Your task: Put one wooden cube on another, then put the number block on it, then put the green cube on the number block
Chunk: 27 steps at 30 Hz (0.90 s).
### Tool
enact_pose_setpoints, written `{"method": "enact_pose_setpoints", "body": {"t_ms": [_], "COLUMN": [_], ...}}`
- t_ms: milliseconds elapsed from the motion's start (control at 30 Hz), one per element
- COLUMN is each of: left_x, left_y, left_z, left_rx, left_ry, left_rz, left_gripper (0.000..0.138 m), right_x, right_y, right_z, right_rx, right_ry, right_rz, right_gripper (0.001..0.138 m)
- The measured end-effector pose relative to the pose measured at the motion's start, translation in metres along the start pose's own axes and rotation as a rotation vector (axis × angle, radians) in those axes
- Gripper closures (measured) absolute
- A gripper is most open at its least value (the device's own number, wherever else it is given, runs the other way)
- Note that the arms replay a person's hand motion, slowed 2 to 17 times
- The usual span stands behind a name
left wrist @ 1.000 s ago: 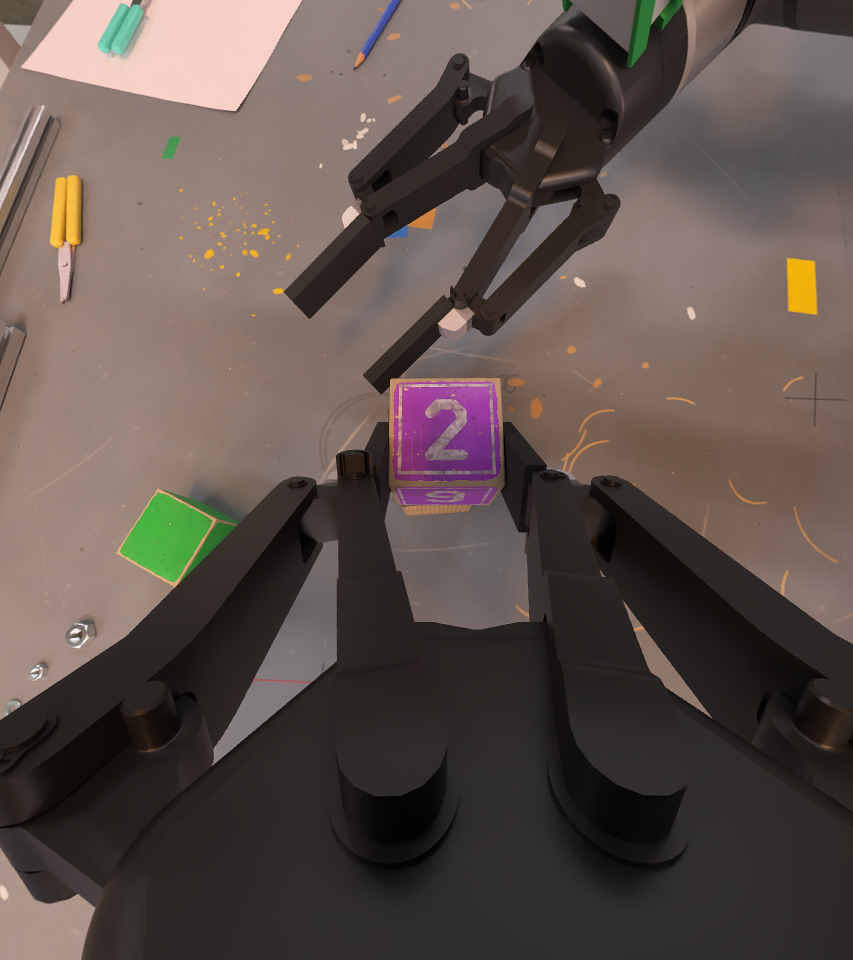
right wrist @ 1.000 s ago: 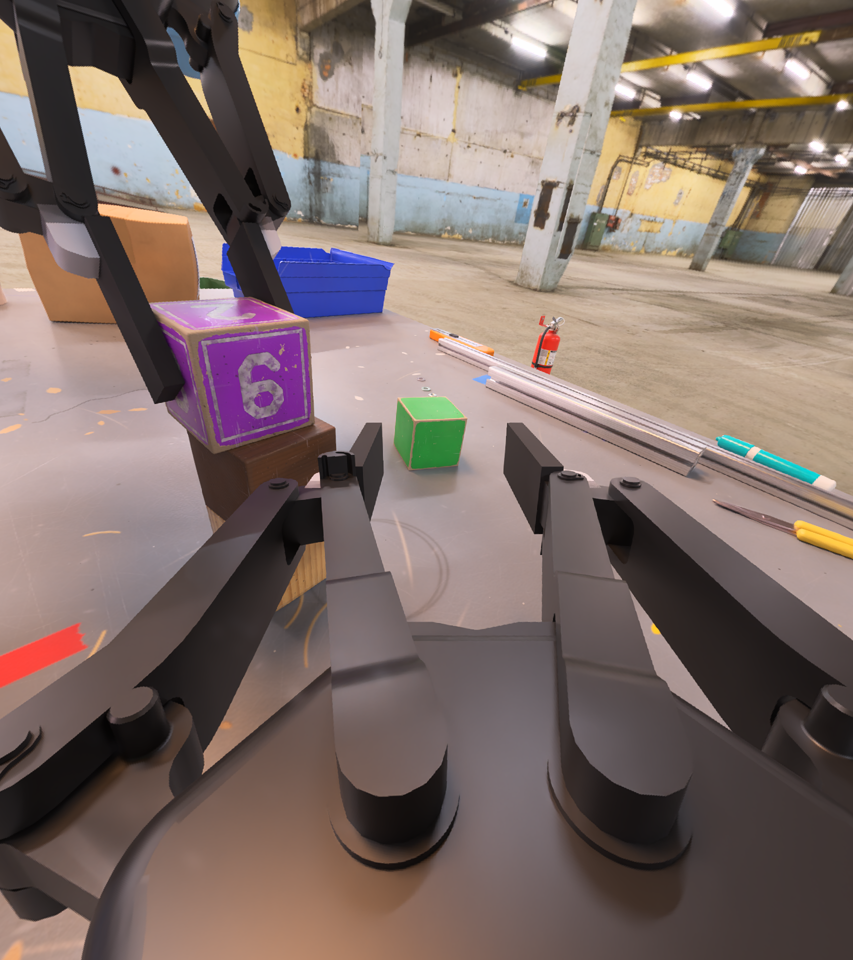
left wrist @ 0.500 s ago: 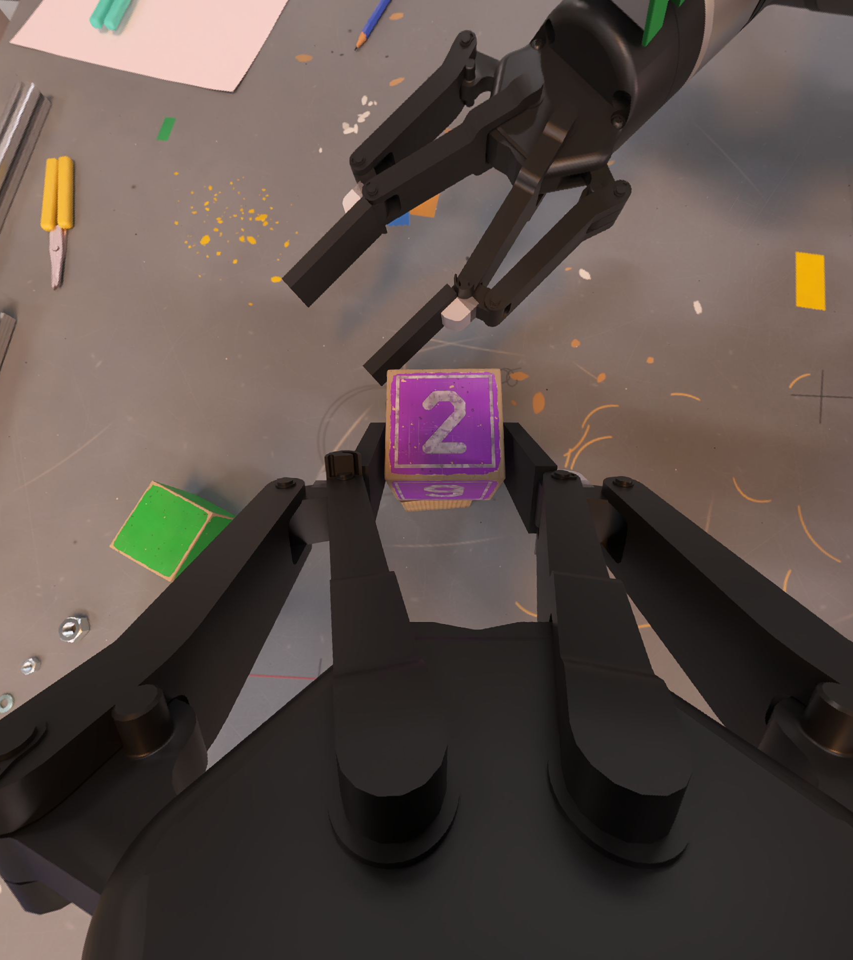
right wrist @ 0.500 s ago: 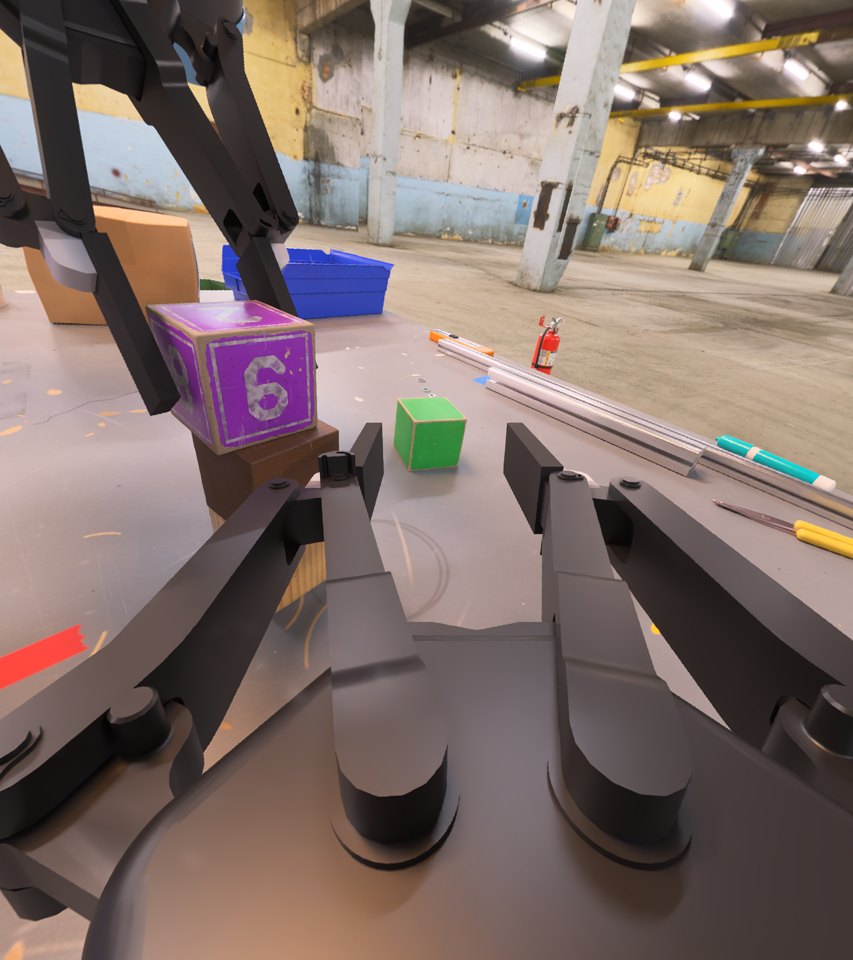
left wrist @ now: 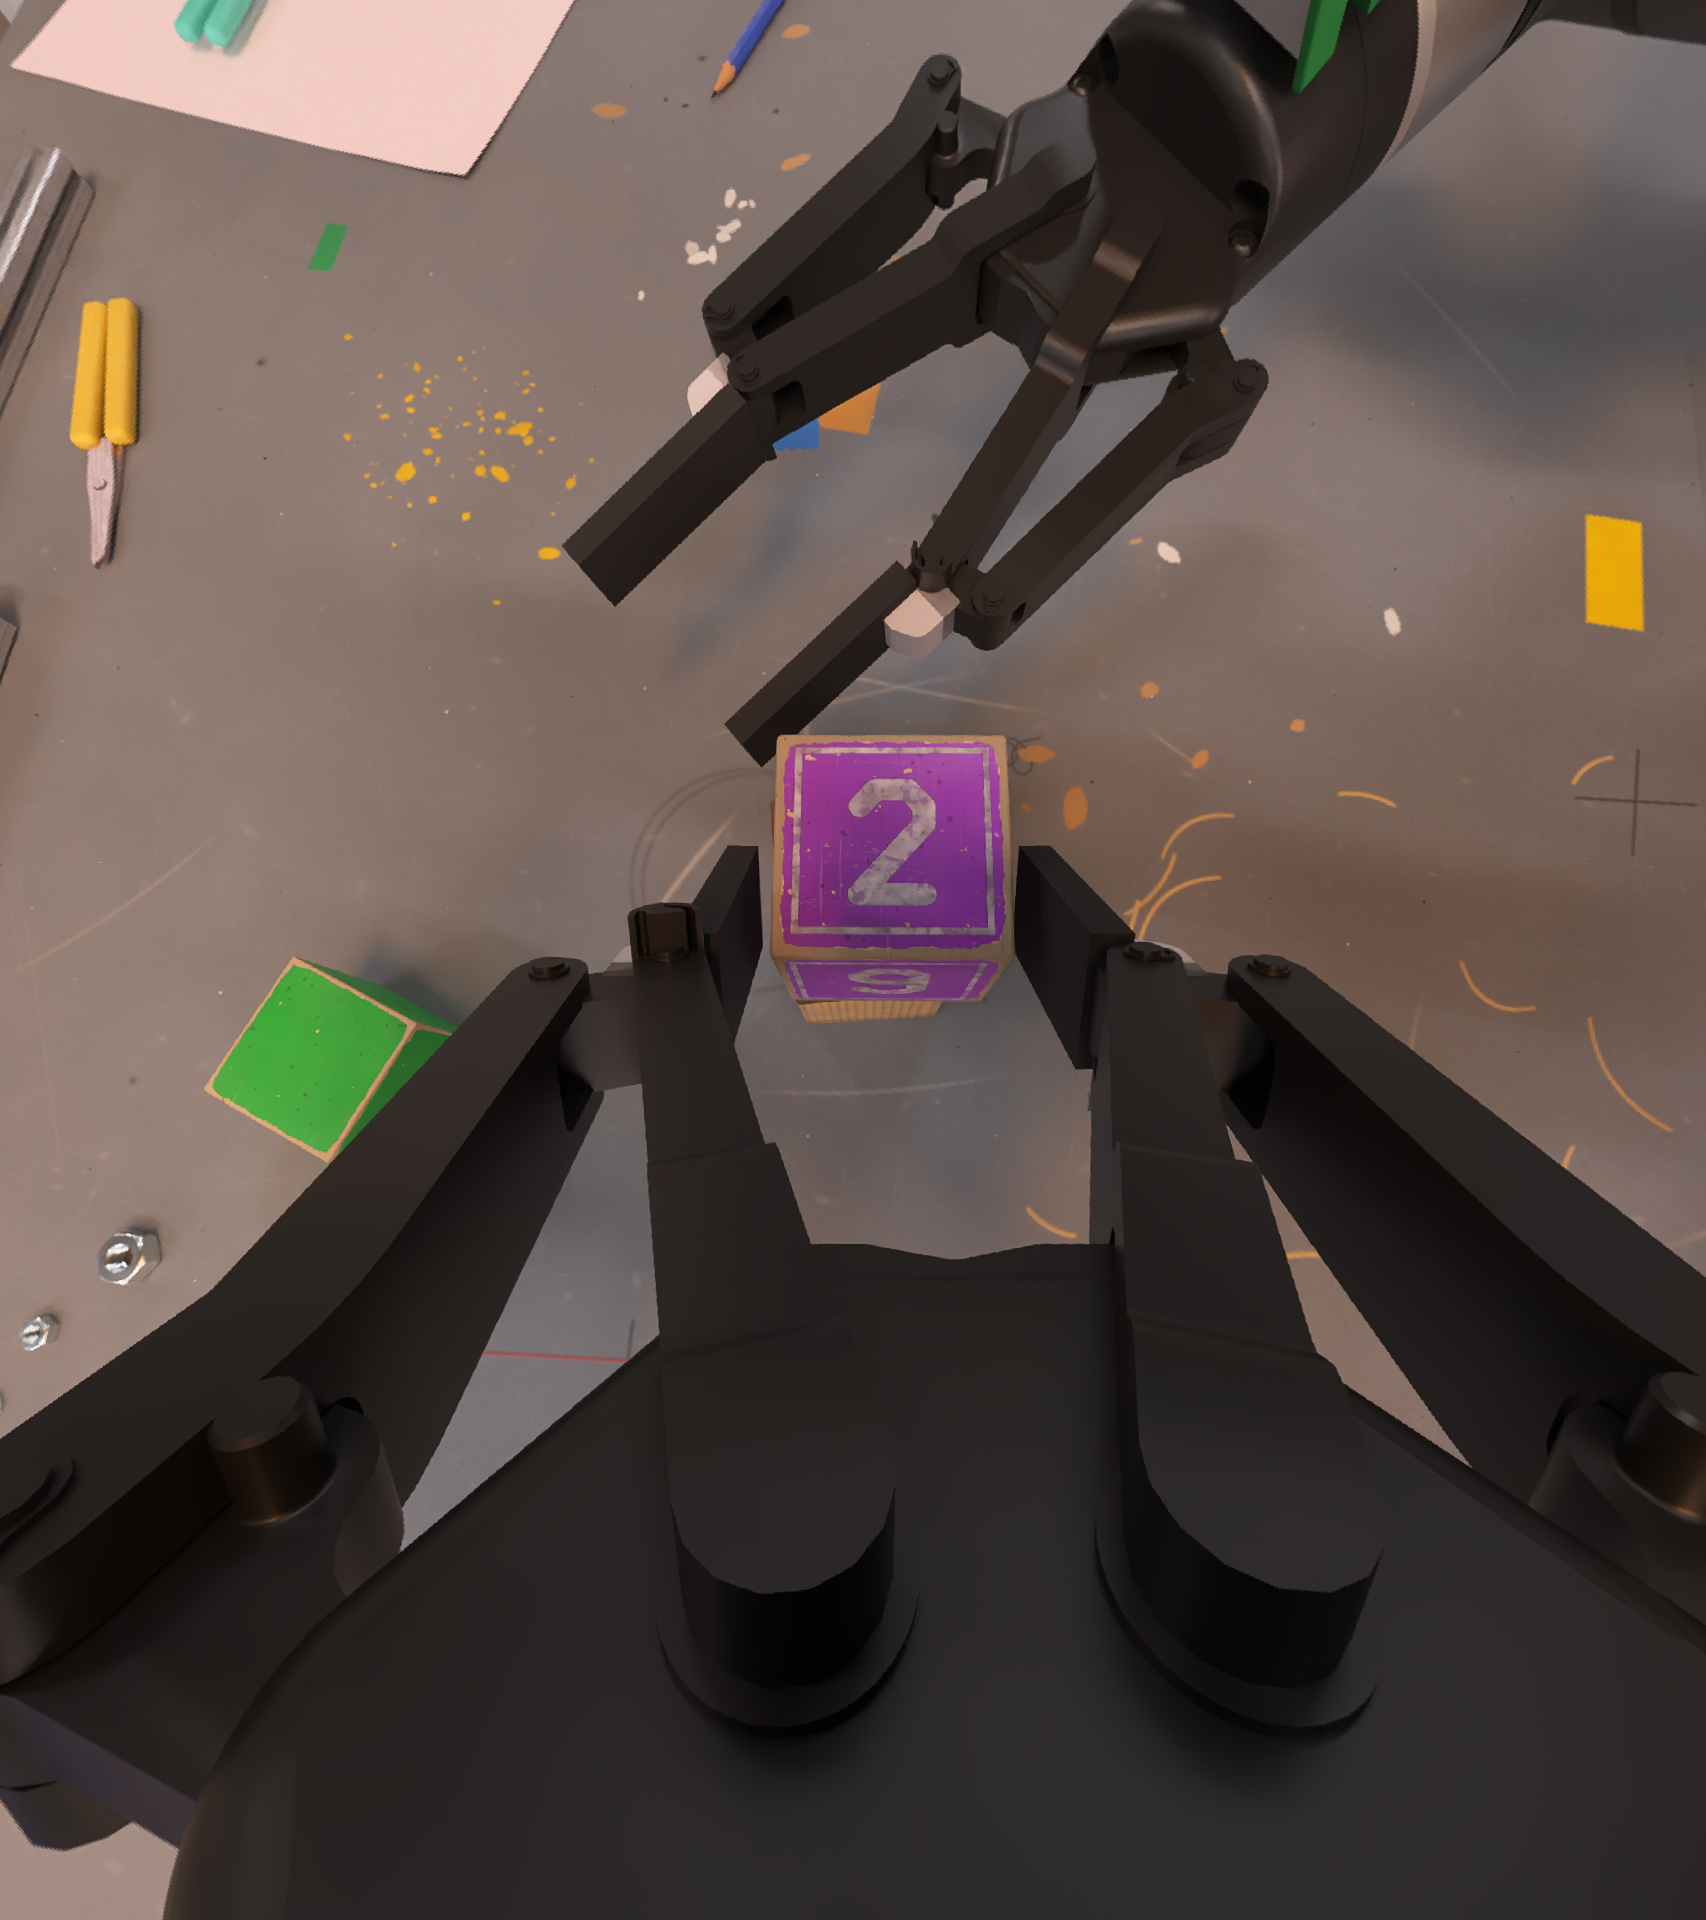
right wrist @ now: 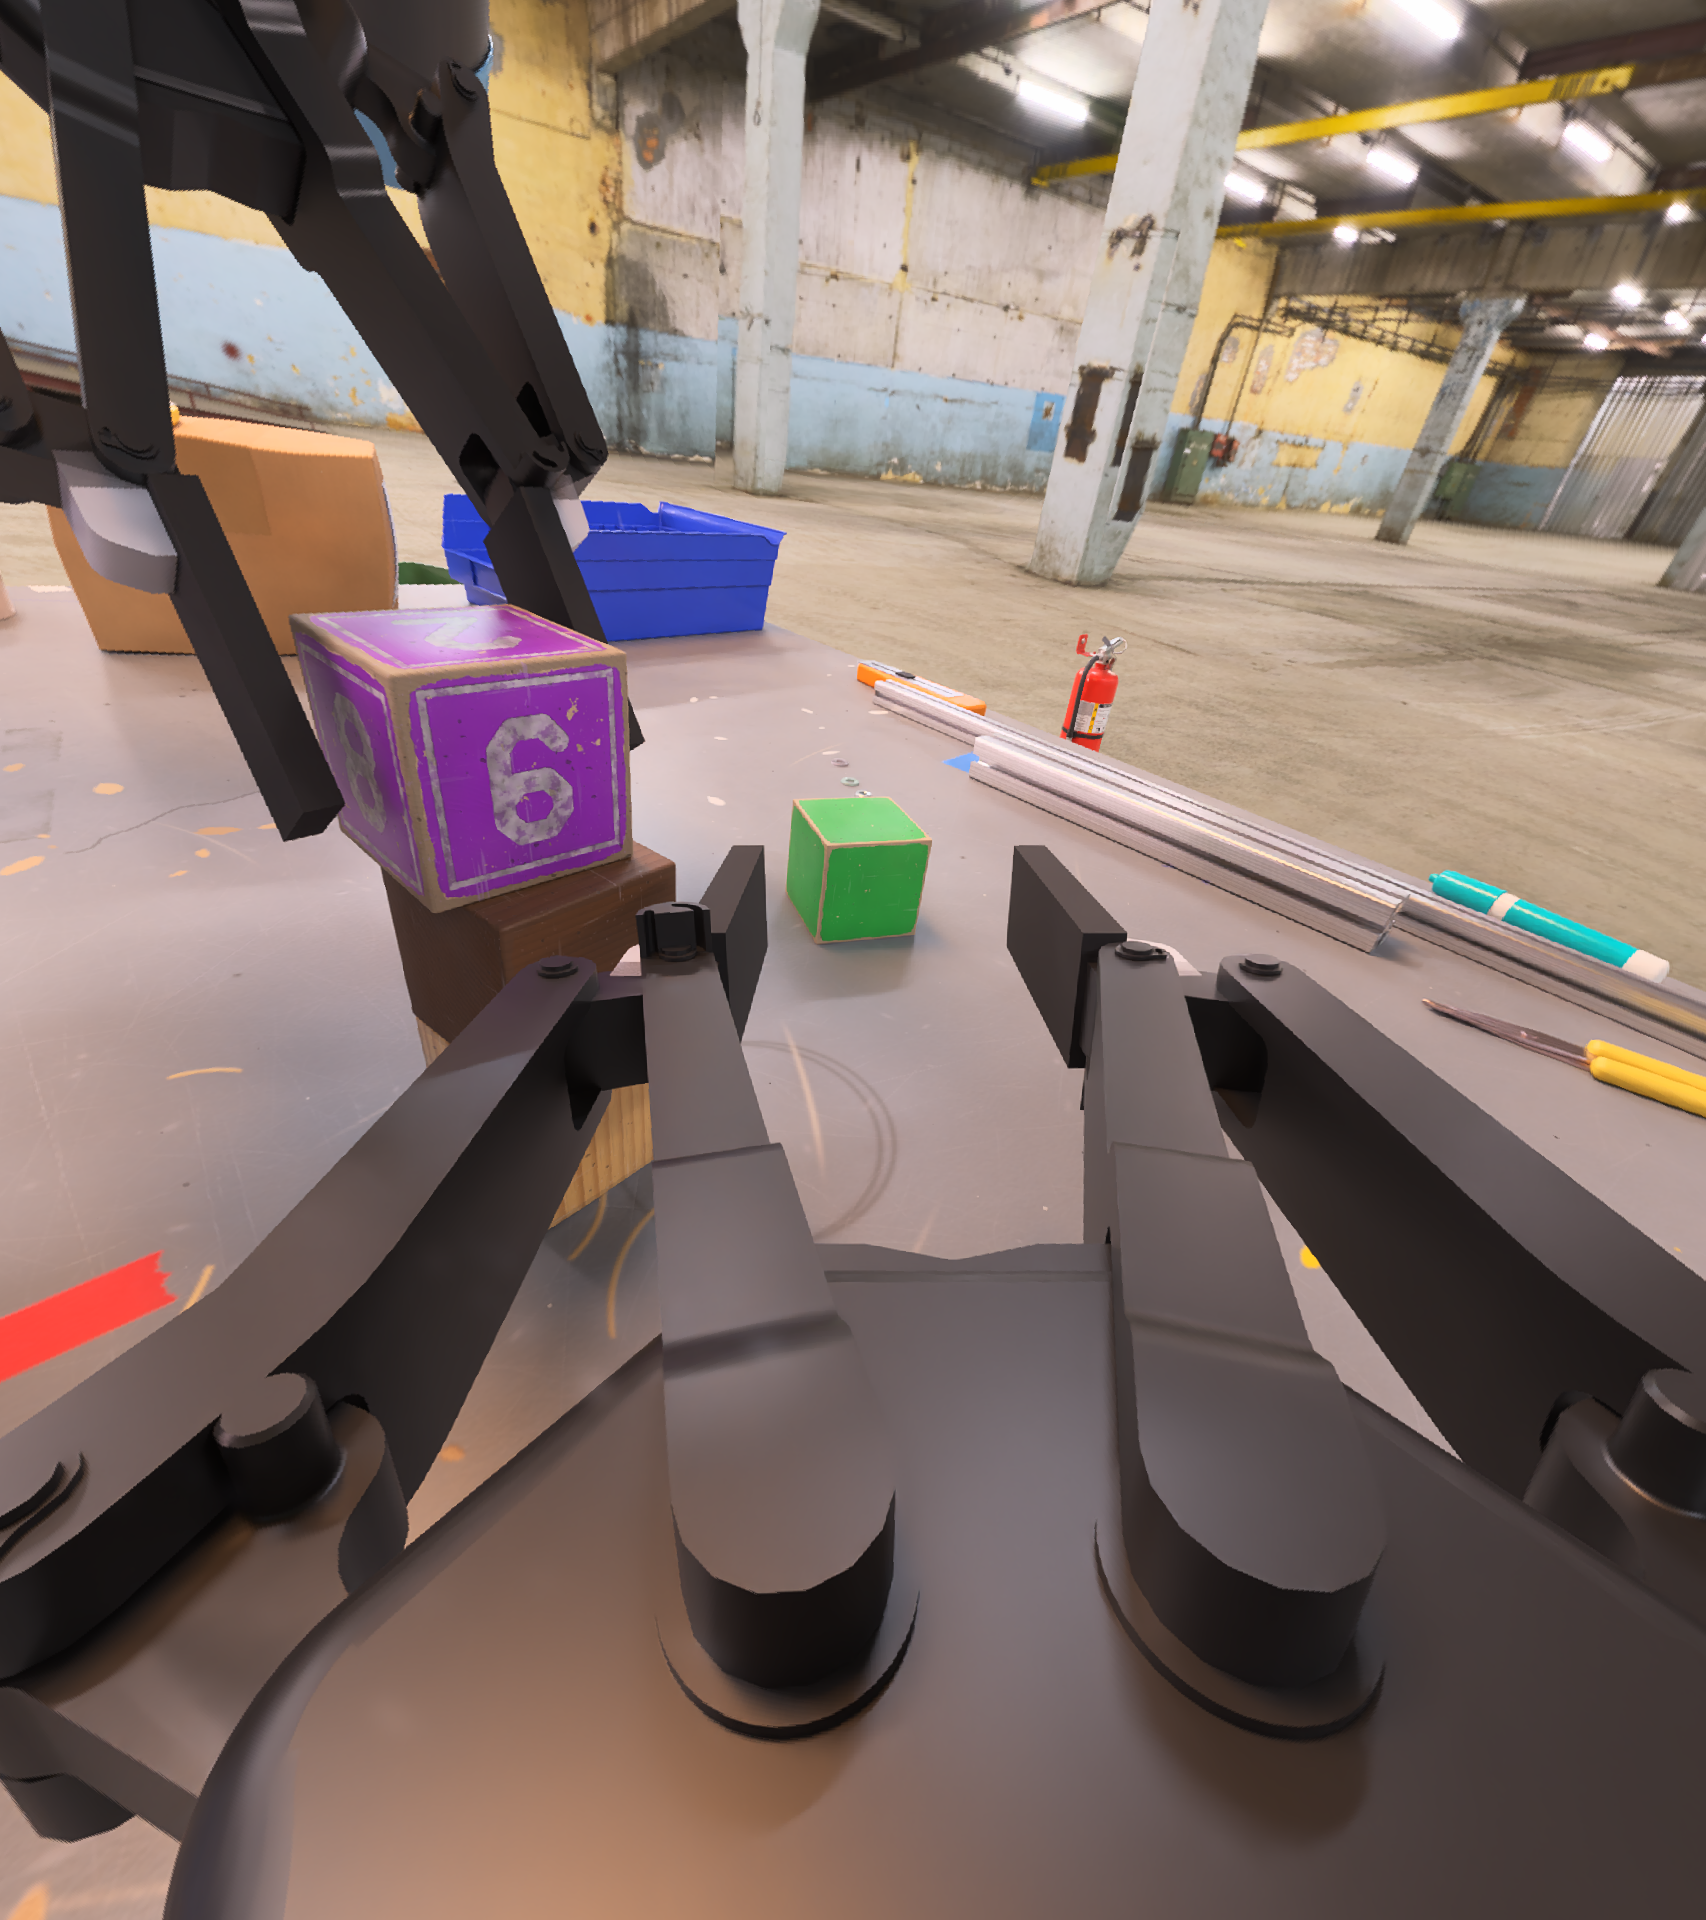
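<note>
Now the purple number block (right wrist: 475,748) sits on top of a dark brown wooden cube (right wrist: 527,935), and that one sits on a light wooden cube (right wrist: 610,1143) on the gray table (right wrist: 101,1039). The number block is turned a little, so one corner sticks out past the dark cube under it.

From above, my left gripper (left wrist: 890,935) hangs over the stack with its fingers spread on both sides of the number block (left wrist: 890,852). In my right wrist view there is a gap between each finger and the block, so I am not pinching it.

My right gripper (right wrist: 880,935) is low and near the table, just right of the stack. Its fingers are spread wide with nothing between them. They point at the green cube (right wrist: 859,868), which sits alone on the table a little farther off. In my left wrist view the green cube (left wrist: 319,1055) is to the left of the stack.

Farther away on the table I see a blue bin (right wrist: 651,566), a brown box (right wrist: 277,540), long metal bars (right wrist: 1192,821), a teal marker (right wrist: 1545,925) and yellow-handled scissors (left wrist: 104,405).
</note>
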<state>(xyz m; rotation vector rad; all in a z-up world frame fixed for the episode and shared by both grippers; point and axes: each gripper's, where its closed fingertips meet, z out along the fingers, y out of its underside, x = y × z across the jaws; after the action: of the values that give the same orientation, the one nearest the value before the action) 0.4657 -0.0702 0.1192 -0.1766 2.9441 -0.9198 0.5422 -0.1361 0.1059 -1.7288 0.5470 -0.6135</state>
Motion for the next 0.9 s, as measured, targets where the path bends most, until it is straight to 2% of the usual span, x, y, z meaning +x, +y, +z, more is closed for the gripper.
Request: {"method": "enact_pose_setpoints", "body": {"t_ms": [467, 900], "left_x": [-0.002, -0.006], "left_y": [-0.002, -0.002], "left_z": [-0.009, -0.031], "left_rx": [0.044, 0.165], "left_ry": [-0.017, -0.071], "left_rz": [-0.015, -0.052], "left_gripper": [0.068, 0.062], "right_x": [0.001, 0.003], "right_y": [-0.001, -0.002], "right_z": [-0.001, -0.002], "right_rx": [0.003, 0.008], "right_ry": [0.003, 0.006], "right_rz": [0.001, 0.009], "right_gripper": [0.076, 0.076]}}
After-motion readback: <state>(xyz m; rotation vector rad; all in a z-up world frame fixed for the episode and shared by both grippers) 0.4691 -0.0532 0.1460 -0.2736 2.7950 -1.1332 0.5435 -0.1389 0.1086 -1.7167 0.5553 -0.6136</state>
